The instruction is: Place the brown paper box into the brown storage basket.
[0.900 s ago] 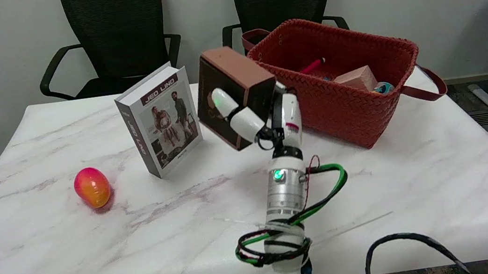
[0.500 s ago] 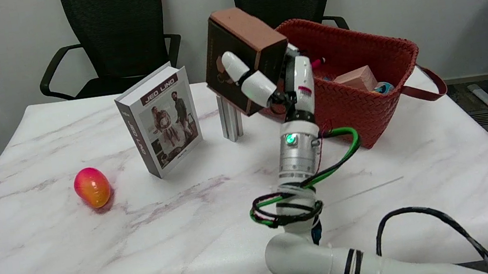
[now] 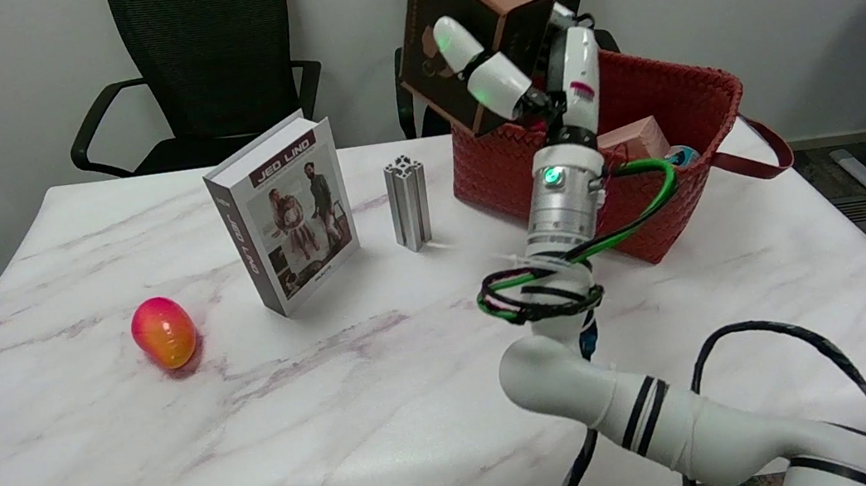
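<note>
My right hand (image 3: pixel 529 80) grips the brown paper box (image 3: pixel 472 16) and holds it high in the air, tilted, above the near-left corner of the brown storage basket (image 3: pixel 678 194). White fingers wrap across the box's dark front face, and the rest of the hand is at the box's right edge. The woven basket stands at the table's back right with a pink block (image 3: pixel 641 139) and other small items inside. My forearm hides part of the basket's front wall.
A grey aluminium profile (image 3: pixel 408 203) stands upright left of the basket. An upright book (image 3: pixel 287 212) stands further left, and a red-orange egg-shaped toy (image 3: pixel 164 332) lies near the left edge. Two black chairs stand behind the table.
My hand has carried the box up and to the right, from beside the book to above the basket's left corner. The aluminium profile that the box hid now shows.
</note>
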Motion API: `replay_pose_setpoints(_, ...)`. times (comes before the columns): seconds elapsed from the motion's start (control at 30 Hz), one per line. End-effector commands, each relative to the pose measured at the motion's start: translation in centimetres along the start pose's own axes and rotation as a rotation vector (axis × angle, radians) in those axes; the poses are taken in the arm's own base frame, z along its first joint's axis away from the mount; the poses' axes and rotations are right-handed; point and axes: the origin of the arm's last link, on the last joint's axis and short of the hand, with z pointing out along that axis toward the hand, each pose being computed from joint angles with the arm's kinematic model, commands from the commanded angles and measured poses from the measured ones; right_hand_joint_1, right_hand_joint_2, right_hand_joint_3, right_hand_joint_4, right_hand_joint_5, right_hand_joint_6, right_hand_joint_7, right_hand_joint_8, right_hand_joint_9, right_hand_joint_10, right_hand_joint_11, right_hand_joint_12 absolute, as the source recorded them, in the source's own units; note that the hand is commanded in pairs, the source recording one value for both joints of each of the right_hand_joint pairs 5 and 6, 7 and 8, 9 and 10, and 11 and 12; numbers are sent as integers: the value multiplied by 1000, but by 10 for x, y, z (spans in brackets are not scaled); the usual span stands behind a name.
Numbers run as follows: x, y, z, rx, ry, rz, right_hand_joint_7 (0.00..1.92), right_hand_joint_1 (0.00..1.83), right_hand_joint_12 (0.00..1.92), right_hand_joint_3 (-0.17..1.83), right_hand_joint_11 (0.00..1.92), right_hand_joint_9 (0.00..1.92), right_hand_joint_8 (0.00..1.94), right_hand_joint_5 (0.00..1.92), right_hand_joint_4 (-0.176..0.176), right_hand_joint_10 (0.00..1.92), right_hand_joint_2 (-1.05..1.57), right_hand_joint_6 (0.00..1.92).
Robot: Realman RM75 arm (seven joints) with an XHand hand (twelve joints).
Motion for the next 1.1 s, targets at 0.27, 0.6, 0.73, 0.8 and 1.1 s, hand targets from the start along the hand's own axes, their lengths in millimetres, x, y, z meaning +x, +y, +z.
replay_pose_setpoints(0.27,62,20,100,29,146,-240,1419,1142,1177,337,1177,1158,1419,1165,0,1158,815,1165)
replay_pose_setpoints(0.6,64,55,122,-23,160,-397,1435,1138,1179,351,1179,1179,1435,1175,0,1179,814,1175)
replay_pose_setpoints(0.73,57,67,131,-46,112,-441,1453,1135,1178,359,1178,1195,1453,1185,0,1195,816,1185)
replay_pose_setpoints(0.8,53,72,132,-68,82,-449,1464,1133,1176,362,1176,1211,1464,1186,0,1211,816,1186)
replay_pose_setpoints(1.1,41,76,122,-89,-4,-538,1478,1148,1200,320,1200,1244,1478,1113,0,1244,804,1113)
